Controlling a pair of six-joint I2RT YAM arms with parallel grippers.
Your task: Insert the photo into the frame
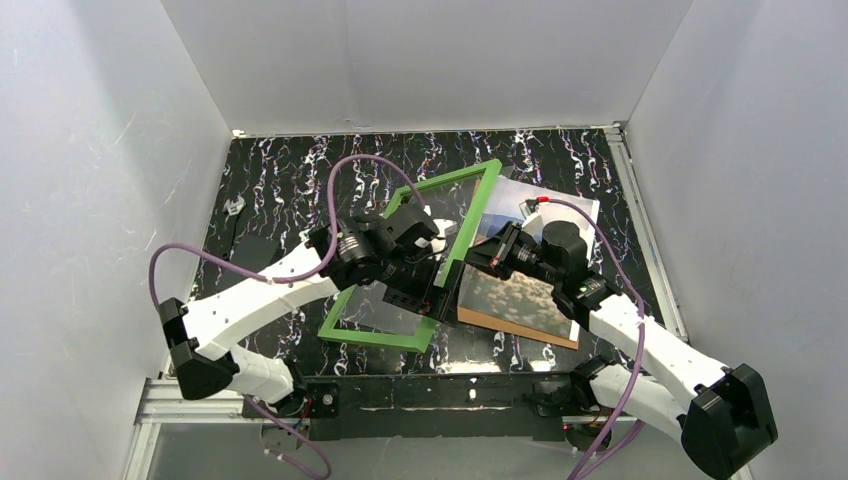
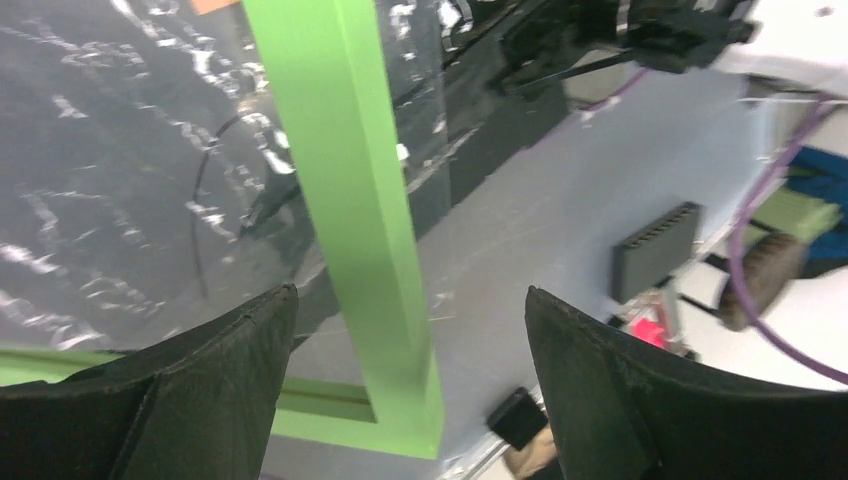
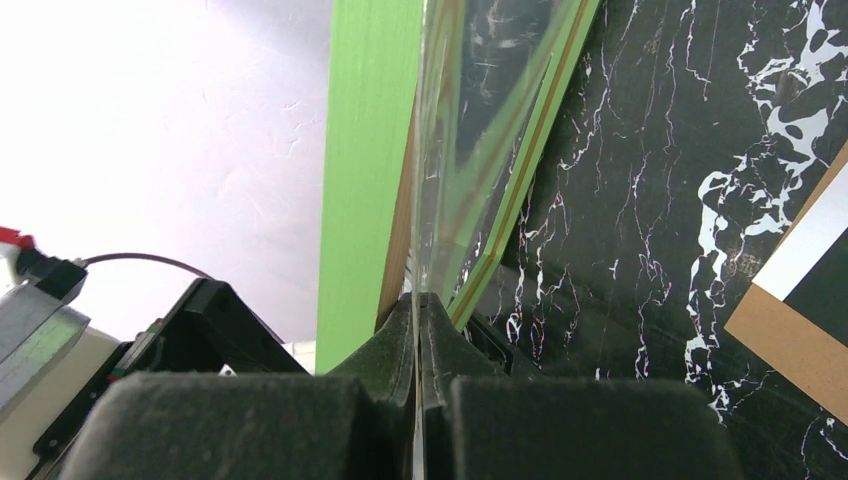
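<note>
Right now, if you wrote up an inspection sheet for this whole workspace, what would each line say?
Surface: black table with white veining.
Job's things: green frame tilted, raised on the side where the right gripper is; photo lying to its right on a brown backing board.
Clutter: one small pale object near the left wall, too small to identify.
Grippers: left gripper open, with a frame bar between its fingers; right gripper shut on the clear sheet's edge.
Cables: purple cables arch from each arm.
Surroundings: plain white walls on three sides.
</note>
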